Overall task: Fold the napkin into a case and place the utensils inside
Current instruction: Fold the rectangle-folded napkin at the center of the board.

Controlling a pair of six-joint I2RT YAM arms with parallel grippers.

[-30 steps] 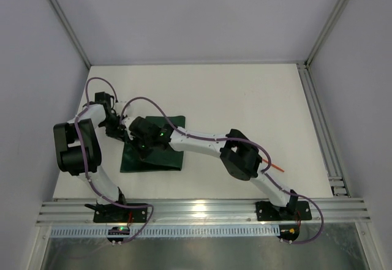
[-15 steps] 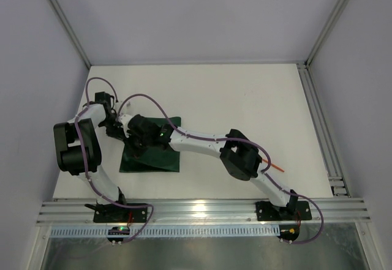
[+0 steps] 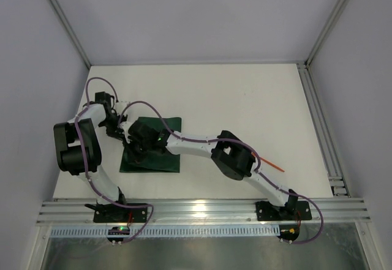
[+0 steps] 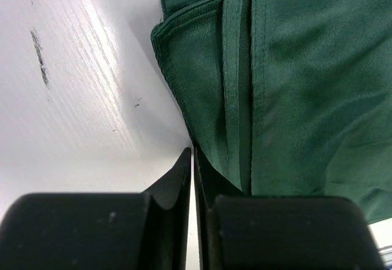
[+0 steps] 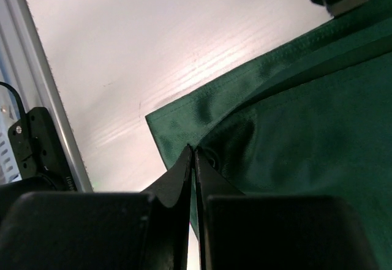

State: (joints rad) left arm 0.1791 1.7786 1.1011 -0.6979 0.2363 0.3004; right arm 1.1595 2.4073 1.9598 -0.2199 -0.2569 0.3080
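Pinching the napkin [image 5: 294, 129] near a corner, the right gripper [image 5: 192, 150] is clenched; the left gripper [image 4: 192, 152] sits closed at its edge, perhaps gripping. Only the overhead view shows an orange utensil [image 3: 274, 165] well right of the napkin.

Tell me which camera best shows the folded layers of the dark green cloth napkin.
The left wrist view: the dark green cloth napkin fills its right half, hems and stacked layers sharp. The right wrist view shows one corner only; the top external view shows its outline, partly under the right arm.
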